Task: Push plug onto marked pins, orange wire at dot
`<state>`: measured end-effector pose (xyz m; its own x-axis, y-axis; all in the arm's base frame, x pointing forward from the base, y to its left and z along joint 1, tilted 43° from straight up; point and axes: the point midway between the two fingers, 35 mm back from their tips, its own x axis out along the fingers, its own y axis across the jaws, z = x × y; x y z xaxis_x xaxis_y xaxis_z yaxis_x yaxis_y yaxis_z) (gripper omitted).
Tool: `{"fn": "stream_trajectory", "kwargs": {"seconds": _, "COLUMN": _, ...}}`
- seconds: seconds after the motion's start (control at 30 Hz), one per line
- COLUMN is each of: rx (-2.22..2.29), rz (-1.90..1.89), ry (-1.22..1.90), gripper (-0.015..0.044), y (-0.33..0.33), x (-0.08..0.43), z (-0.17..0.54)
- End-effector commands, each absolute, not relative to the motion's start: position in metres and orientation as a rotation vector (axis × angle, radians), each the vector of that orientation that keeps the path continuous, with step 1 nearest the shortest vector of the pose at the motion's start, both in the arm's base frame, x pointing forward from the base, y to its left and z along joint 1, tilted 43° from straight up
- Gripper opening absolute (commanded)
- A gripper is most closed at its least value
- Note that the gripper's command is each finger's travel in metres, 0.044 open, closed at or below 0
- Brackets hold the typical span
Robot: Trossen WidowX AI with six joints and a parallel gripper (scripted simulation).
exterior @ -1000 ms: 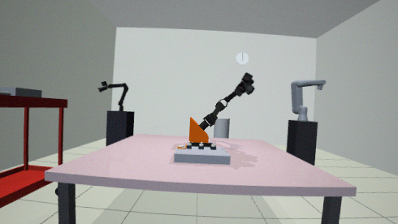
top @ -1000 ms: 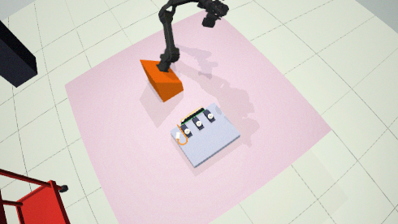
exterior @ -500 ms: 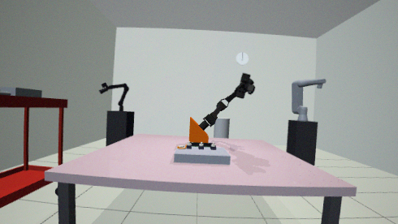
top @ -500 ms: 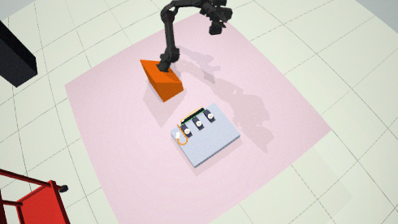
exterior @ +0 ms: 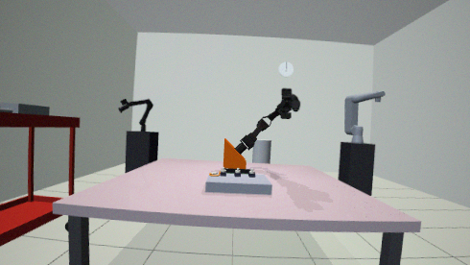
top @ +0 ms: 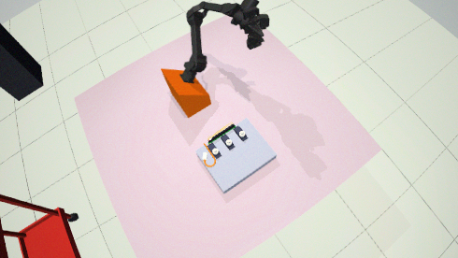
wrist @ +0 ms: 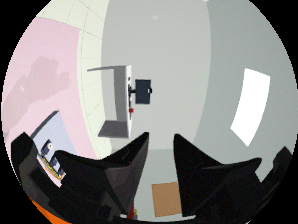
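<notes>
The white plug [top: 205, 156] lies on the left part of the pale grey holder block [top: 243, 164] [exterior: 238, 185] [wrist: 64, 134], beside the leftmost servo [top: 215, 150]. Its orange lead [top: 210, 165] curls in a loop next to it. The pin row [top: 221, 134] runs along the block edge facing the arm base, with a dark and green strip; single pins and the marked band are too small to tell. My gripper [wrist: 161, 137] is partly open and empty, raised high above the table and well away from the block. The plug cannot be made out in the wrist view.
Two more dark servos [top: 228, 142] [top: 242, 134] with white discs stand on the block. The orange arm base [top: 189, 100] [exterior: 234, 157] stands behind the pin edge. The pink table [top: 140, 187] [exterior: 144, 202] carries both. A red cart [top: 49, 234] [exterior: 38, 120] stands off to the left.
</notes>
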<state>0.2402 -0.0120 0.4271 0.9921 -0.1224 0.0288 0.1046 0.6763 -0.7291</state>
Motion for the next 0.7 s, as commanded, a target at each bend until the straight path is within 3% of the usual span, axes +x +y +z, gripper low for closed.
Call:
{"fn": "stream_trajectory", "kwargs": {"seconds": 0.0, "rx": -0.753, "rz": -0.117, "ry": 0.021, "gripper": 0.0115, "y": -0.011, "x": 0.252, "z": 0.419}}
{"fn": "stream_trajectory", "kwargs": {"seconds": 0.67, "rx": -0.416, "rz": -0.071, "ry": -0.028, "gripper": 0.0115, "y": -0.005, "x": 0.287, "z": 0.382}}
